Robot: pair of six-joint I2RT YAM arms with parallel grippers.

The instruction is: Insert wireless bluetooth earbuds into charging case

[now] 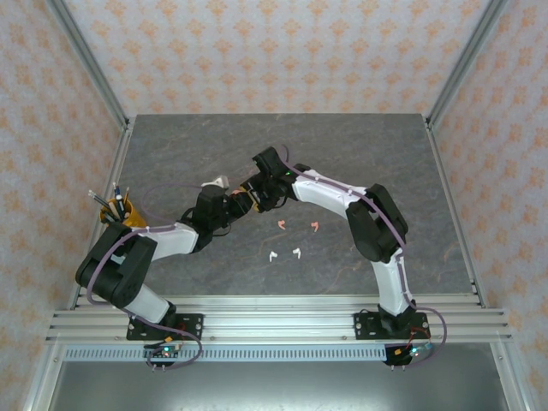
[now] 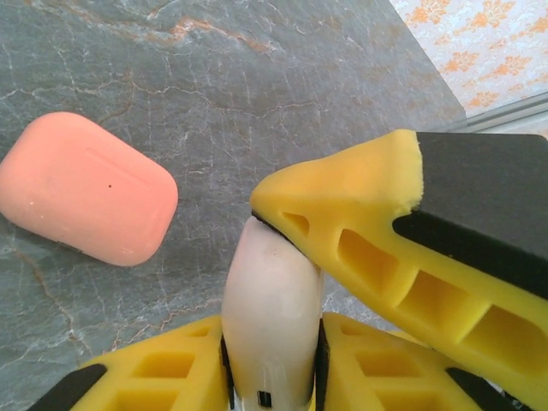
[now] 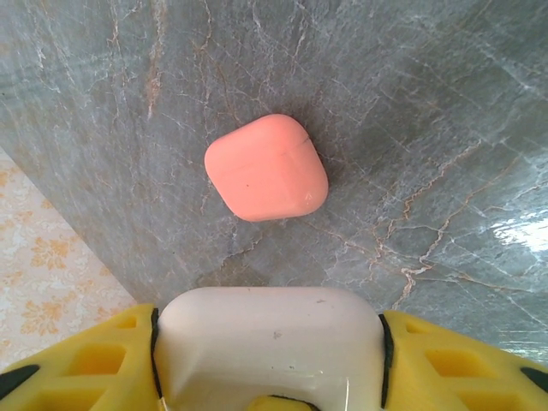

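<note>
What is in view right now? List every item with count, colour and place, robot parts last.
white case: one, white, clamped between both grippers
pink case: one, coral-pink, closed, lying on the table just beyond the white case
pink earbuds: two, coral-pink, loose on the table between the arms
white earbuds: two, white, loose, nearer the arm bases than the pink pair
tool holder: one, yellow-orange, left edge of the table, with pens or tools standing in it
table: one, grey marbled
left gripper: one, yellow fingers, shut across the white case's thin side
right gripper: one, yellow fingers, shut across the white case's width
</note>
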